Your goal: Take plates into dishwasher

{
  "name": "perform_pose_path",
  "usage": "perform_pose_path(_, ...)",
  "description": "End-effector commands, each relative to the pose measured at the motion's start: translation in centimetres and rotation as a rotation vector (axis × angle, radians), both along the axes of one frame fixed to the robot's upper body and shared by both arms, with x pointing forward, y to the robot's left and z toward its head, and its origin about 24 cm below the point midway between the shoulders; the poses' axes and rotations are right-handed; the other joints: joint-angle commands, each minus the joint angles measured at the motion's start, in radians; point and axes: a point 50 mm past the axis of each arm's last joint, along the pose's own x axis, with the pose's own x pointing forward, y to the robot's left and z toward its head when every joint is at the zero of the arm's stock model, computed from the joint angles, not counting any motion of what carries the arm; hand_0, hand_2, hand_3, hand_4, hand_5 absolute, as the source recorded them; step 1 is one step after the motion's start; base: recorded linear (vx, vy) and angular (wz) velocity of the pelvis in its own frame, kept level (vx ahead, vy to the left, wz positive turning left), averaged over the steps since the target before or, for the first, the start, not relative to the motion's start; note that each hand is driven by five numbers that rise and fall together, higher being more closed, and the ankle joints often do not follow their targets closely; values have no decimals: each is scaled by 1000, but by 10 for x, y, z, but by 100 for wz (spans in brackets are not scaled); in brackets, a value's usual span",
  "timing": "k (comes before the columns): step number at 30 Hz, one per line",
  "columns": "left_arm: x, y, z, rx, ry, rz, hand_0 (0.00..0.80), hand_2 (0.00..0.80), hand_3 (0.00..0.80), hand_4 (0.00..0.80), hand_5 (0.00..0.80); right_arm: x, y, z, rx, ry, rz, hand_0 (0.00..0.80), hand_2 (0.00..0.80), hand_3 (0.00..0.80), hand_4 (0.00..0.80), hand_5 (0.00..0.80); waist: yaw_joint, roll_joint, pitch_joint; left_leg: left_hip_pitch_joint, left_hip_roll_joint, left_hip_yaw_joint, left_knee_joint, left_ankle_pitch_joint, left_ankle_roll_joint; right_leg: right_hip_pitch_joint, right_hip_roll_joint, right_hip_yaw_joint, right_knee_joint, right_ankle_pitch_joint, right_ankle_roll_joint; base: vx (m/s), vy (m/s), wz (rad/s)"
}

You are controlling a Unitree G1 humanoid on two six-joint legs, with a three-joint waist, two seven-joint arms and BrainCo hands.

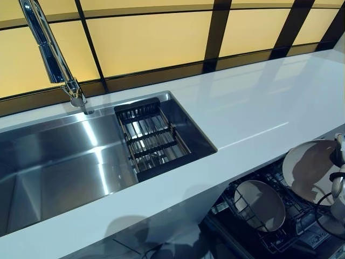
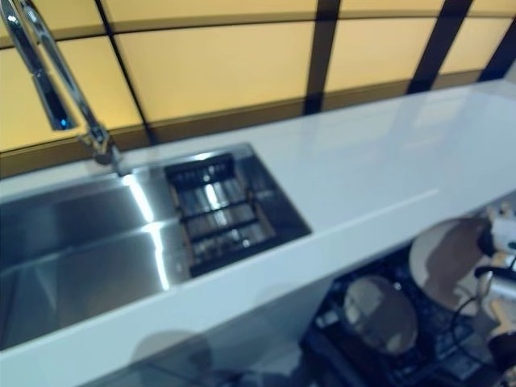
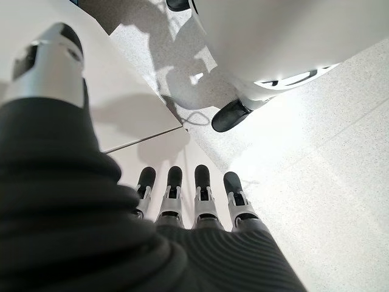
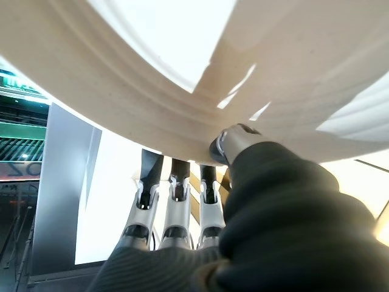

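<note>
Your right hand [image 1: 338, 178] grips a cream plate [image 1: 308, 170] by its rim, fingers [image 4: 176, 182] behind and thumb in front, holding it tilted above the dishwasher rack [image 1: 280, 229] below the worktop [image 1: 259, 102]. A second plate [image 1: 261, 205] stands in the rack. Your left hand [image 3: 182, 201] hangs empty, fingers straight, over the floor [image 3: 328, 152].

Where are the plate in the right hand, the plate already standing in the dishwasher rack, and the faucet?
held plate [image 1: 308, 168], left eye view, on its face.
racked plate [image 1: 262, 205], left eye view, middle of its face.
faucet [image 1: 51, 51], left eye view, on the chrome neck.
right hand [image 1: 338, 186], left eye view, fingers at the held plate's edge.
</note>
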Motion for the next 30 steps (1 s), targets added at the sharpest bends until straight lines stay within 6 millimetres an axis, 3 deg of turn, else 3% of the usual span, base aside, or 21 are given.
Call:
perform_pose_path(1,19,-5,4,17,-34,-32,0,0,0,0,0,6,5,21,-180,-54,28,800,800,800,800,800,31,-7,-1,75,-1,-19,1,-101,27,-22,-17,-5,15,21,60,0,0,0)
perform_pose_path(12,27,-7,6,9,-58,-17,0,0,0,0,0,10,14,8,-294,36,65,800,800,800,800,800,33,8,18,51,-7,-34,2,-97,27,-38,-17,-3,16,22,60,-19,-5,0)
perform_pose_path(30,28,-15,7,-11,-79,-25,0,0,0,0,0,4,23,-43,-133,136,70,800,800,800,800,800,33,29,35,44,-11,-38,1,-93,27,-42,-21,-6,14,25,58,0,0,0)
